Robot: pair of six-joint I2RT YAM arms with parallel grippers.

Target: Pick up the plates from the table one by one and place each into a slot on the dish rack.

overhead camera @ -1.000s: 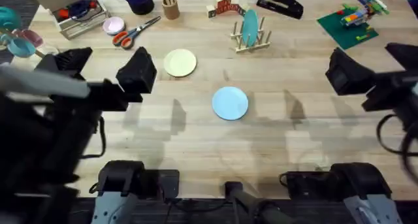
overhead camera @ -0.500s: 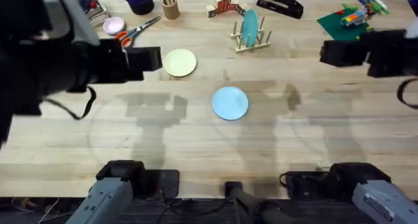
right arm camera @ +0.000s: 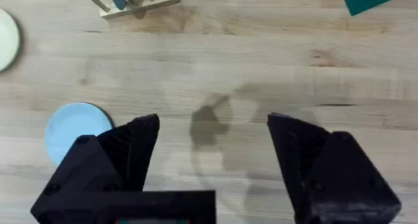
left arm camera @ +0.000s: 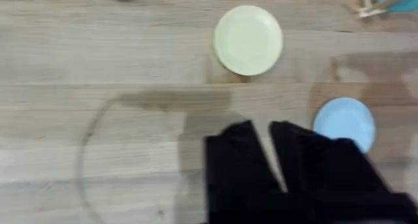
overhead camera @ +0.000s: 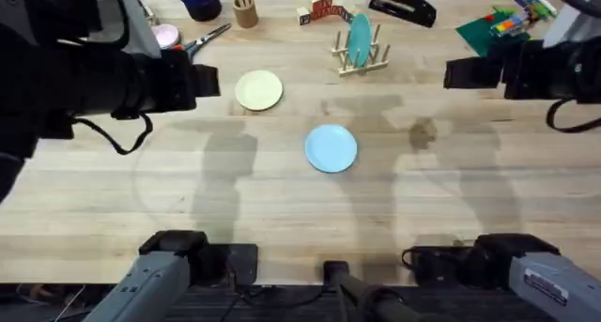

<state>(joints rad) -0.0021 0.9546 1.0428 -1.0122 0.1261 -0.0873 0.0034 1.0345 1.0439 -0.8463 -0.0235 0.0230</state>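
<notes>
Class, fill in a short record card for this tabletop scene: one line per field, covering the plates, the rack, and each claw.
Yellow plate: flat on the table, free
Blue plate: flat on the table, nearer the arm bases than the yellow one
Dish rack: at the far side, a teal plate standing upright in it
Left claw: above the table, narrow gap between fingers, holding nothing
Right claw: open wide, above bare wood, holding nothing
Plates placed from the table: neither yet
</notes>
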